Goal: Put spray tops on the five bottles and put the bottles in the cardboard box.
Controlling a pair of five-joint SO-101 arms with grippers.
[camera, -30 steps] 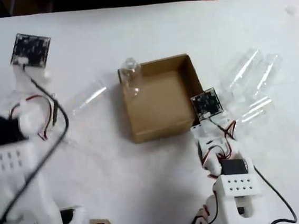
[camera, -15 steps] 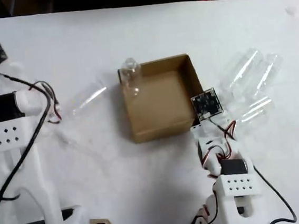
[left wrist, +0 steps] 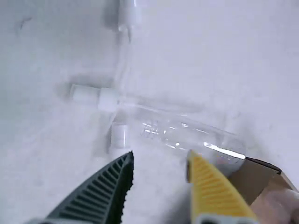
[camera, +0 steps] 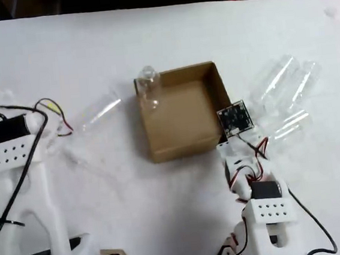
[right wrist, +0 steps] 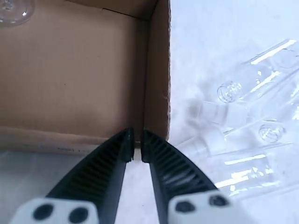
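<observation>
Five clear bottles lay in reach on the white table. In the overhead picture, an upright bottle stood at the upper left corner of the cardboard box at centre frame. Whether it was inside the wall was hard to tell. A lone bottle lay on its side just left of the box, and three bottles lay clustered to the right of it.

At the bottom of the left wrist picture, the left gripper hung above the lone bottle with its grey and yellow fingers spread wide, holding nothing. White spray tops lay loose near the bottle's neck; none looked fitted.

At the bottom of the right wrist picture, the right gripper sat at the box's near wall, its black fingers almost touching and empty.

Most of the task appeared undone. The step in hand seemed to be lining up on the lone bottle or a top beside it. The next move likely called for lowering squarely and closing gently, since a round bottle could roll away.
</observation>
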